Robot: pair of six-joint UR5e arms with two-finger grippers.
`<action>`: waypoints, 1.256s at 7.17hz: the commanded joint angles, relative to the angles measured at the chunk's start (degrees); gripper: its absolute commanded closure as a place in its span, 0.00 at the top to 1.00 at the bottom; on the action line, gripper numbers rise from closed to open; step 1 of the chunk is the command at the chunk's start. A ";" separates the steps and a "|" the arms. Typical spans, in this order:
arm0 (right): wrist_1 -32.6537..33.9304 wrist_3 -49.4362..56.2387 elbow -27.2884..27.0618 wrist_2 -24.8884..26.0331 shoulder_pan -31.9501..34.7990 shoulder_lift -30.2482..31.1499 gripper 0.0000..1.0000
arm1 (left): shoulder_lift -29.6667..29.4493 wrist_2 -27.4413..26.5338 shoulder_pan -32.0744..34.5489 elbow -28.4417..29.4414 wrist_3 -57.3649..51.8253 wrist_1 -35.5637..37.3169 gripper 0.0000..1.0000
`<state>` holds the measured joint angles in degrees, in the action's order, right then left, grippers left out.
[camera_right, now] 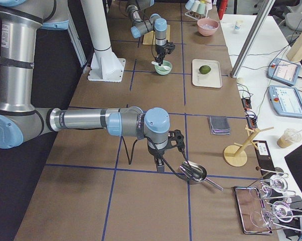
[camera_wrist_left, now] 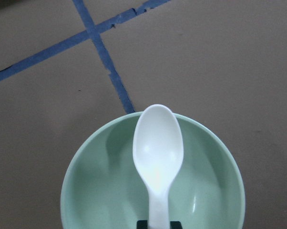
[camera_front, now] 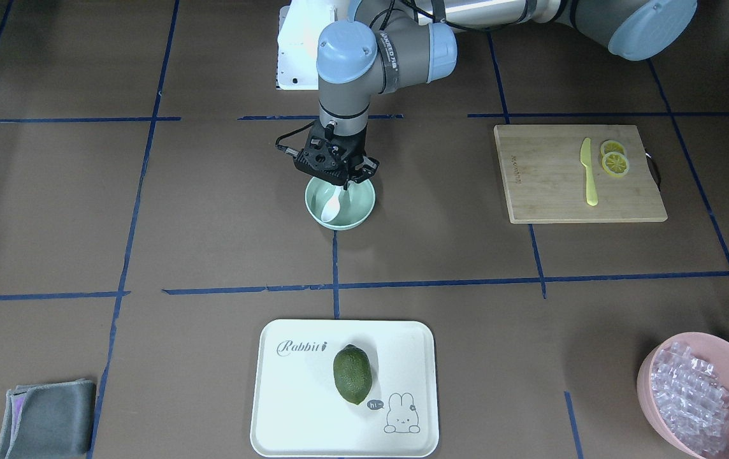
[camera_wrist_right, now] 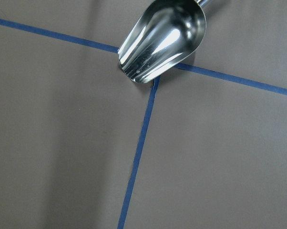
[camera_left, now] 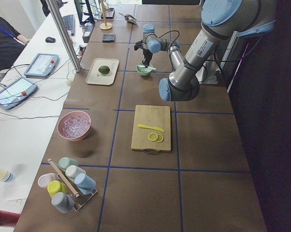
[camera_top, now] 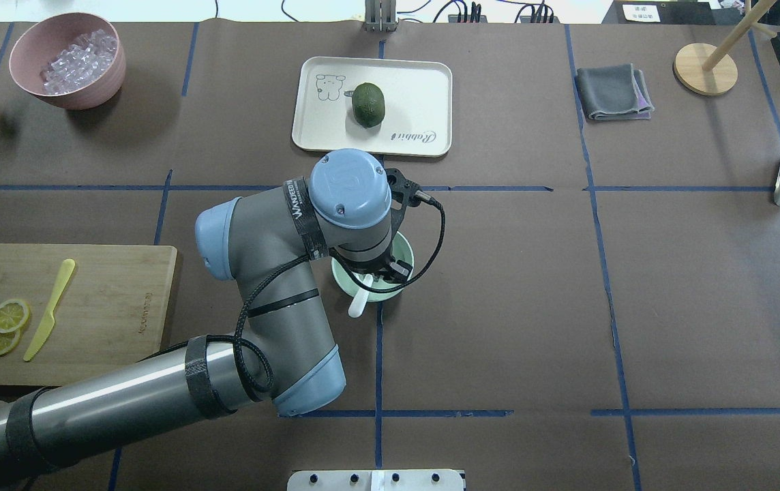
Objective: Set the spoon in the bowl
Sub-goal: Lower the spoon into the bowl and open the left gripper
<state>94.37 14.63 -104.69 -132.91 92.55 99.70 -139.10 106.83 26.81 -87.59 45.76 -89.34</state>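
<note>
The pale mint-green bowl (camera_front: 359,213) stands near the table's middle; it also shows in the overhead view (camera_top: 405,251) and fills the lower left wrist view (camera_wrist_left: 96,191). My left gripper (camera_front: 346,183) hangs straight down over the bowl and is shut on the handle of the white spoon (camera_front: 331,205). The spoon (camera_wrist_left: 158,152) slants down from the fingers, and its scoop lies over the bowl's inside and reaches its rim. My right gripper (camera_right: 163,165) shows only in the exterior right view, far off beside a metal scoop (camera_right: 193,173). I cannot tell whether it is open or shut.
A wooden cutting board (camera_front: 549,178) holds a yellow knife (camera_front: 588,172) and lemon slices (camera_front: 614,162). A white tray (camera_front: 288,395) carries an avocado (camera_front: 352,373). A pink bowl of ice pieces (camera_front: 648,376) and a grey cloth (camera_front: 46,417) lie at the operators' side.
</note>
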 commanded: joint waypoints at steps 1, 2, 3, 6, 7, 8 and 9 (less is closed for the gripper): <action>0.03 -0.04 0.01 0.02 0.00 0.06 1.00 | 0.23 0.40 -0.01 0.05 -0.06 -0.14 1.00; -0.06 -0.04 0.02 0.02 0.00 0.15 1.00 | 0.32 0.66 -0.01 -0.12 -0.06 -0.14 1.00; 0.03 -0.04 0.02 0.02 0.00 0.15 1.00 | 0.41 0.83 0.17 -0.91 -0.15 0.47 1.00; -0.06 0.05 0.02 0.02 0.00 0.15 1.00 | 8.63 9.77 6.65 -7.90 -0.15 0.56 1.00; -0.06 -0.04 0.02 0.11 0.00 0.15 1.00 | 13.20 11.54 9.37 -11.25 -0.15 0.57 1.00; -0.06 0.05 0.10 0.02 0.00 0.24 1.00 | 16.72 11.73 11.92 -13.37 -0.50 0.48 1.00; 0.03 0.05 0.19 0.11 0.00 0.24 1.00 | 19.80 11.82 14.73 -15.05 -6.50 0.56 1.00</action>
<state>94.32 14.65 -104.59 -132.85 92.55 99.90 -123.41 118.16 38.20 -100.17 43.90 -88.81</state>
